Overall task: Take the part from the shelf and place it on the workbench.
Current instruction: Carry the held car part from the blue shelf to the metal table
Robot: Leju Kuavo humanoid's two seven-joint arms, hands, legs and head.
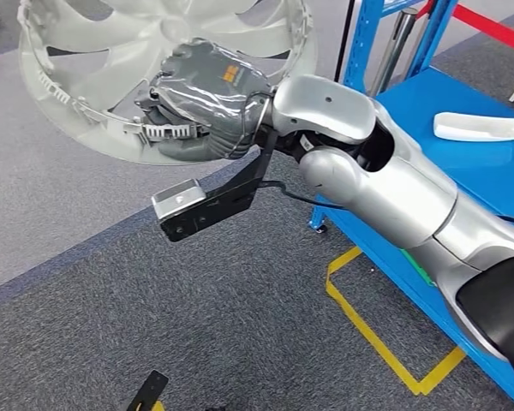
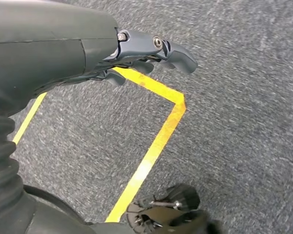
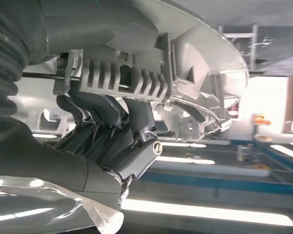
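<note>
The large pale-grey round plastic wheel cover with curved spokes and a clipped rim (image 1: 80,77) sits in the upper left of the head view, lifted clear above the floor. The right robot hand (image 1: 202,98), grey and wrapped in clear film, grips it at the rim; in the right wrist view its dark fingers (image 3: 100,114) curl under the ribbed clip strip of the wheel cover (image 3: 197,73).

The left robot hand (image 2: 152,51) hangs over the floor at the upper middle of the left wrist view, holding nothing, its fingers loosely extended.

By my reading the part is already off the blue metal shelf (image 1: 493,171) at the right edge of the head view, so the carrying step is in hand. The next move calls for bringing the cover, kept level and firmly held, to the table, which I cannot locate here.

Another white curved part (image 1: 481,127) lies on the shelf. Below is grey speckled carpet (image 1: 242,317) marked with yellow tape lines (image 1: 371,334); a red strip crosses the upper right corner.
</note>
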